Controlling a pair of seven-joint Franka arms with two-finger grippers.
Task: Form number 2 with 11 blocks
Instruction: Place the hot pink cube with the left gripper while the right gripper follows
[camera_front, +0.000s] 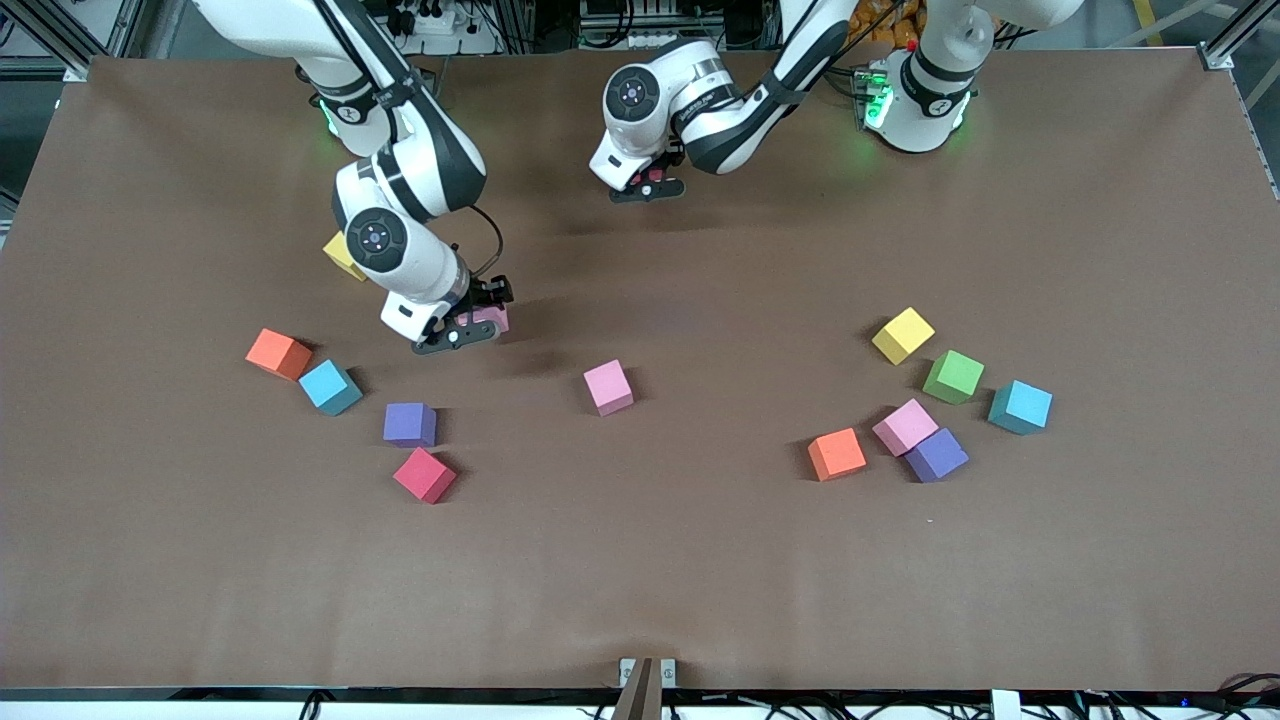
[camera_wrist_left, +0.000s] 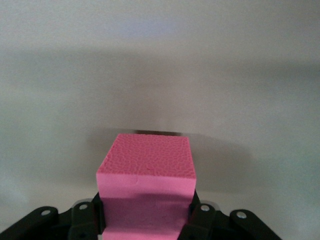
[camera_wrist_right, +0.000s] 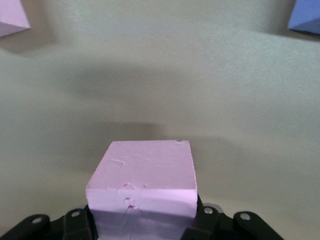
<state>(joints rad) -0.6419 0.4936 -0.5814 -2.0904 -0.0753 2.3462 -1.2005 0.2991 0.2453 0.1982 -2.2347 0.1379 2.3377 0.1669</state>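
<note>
The left tool (camera_front: 648, 186) pinches a bright pink block (camera_wrist_left: 146, 182) above bare table (camera_front: 700, 560), near the arm bases. The right tool (camera_front: 470, 330) pinches a light pink block (camera_wrist_right: 142, 182) just above the table. A second light pink block (camera_front: 608, 387) lies near the right tool; no blocks touching as a digit yet

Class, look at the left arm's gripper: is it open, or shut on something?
Shut on a bright pink block. In the left wrist view the left gripper clamps the block's sides, holding it off the table.
</note>
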